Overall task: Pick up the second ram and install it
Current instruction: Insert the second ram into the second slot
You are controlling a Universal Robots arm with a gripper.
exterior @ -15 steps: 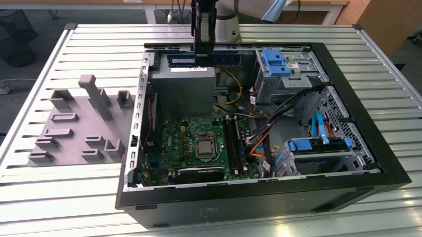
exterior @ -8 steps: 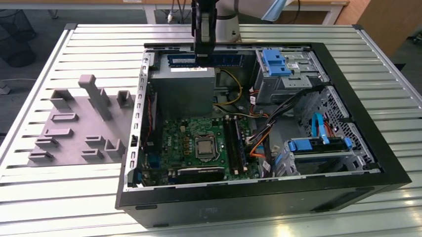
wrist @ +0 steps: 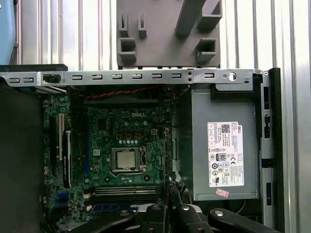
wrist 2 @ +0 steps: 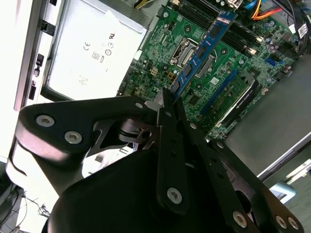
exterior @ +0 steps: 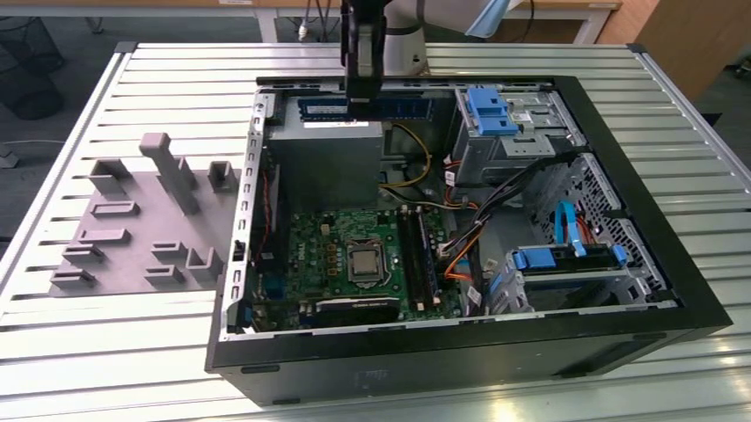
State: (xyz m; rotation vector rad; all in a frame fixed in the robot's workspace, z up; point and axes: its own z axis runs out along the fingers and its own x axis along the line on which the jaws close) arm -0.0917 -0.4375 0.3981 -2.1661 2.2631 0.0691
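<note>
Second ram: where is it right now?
The second ram is clamped in the gripper, held in the air above the motherboard beside the power supply in the second wrist view.

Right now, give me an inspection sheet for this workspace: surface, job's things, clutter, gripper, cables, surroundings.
Surface: slatted metal table, carrying an open computer case.
Job's things: second ram, held above the motherboard, not seated in a slot.
Clutter: grey fixture block beside the case, on the exterior view's left.
Grippers: gripper shut on the ram's end.
Cables: orange and black wire bundles inside the case.
Surroundings: desks behind the table.
</note>
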